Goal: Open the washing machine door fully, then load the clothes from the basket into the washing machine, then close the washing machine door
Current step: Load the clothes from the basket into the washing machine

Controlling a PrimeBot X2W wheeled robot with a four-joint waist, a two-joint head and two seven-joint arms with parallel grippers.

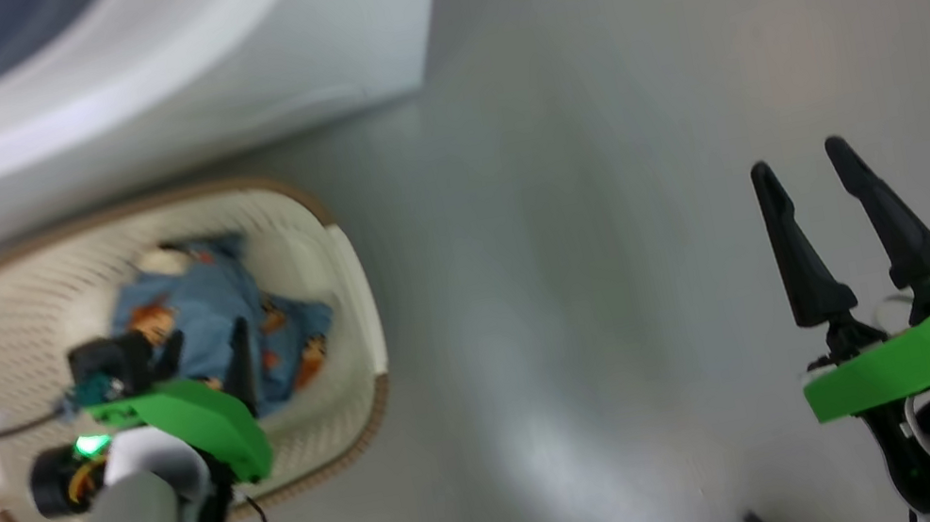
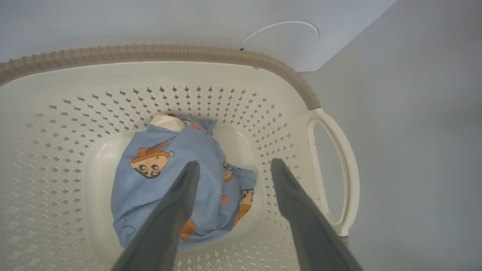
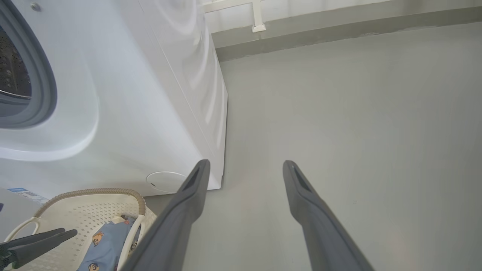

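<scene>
Presently, left hand (image 1: pixel 207 343): apart, above clothes (image 2: pixel 150 188) in basket (image 2: pixel 113 79).
Right hand (image 1: pixel 797 156): apart, 3 o'clock, idle.
Risk: shallow pinch could drop clothes; snagging basket holes.

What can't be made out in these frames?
- Head view: blur smears the washing machine and basket edges.
- Left wrist view: whether the left hand touches the clothes; depth unclear.
- Right wrist view: drum opening cut by the left edge; label too small to read.
</scene>
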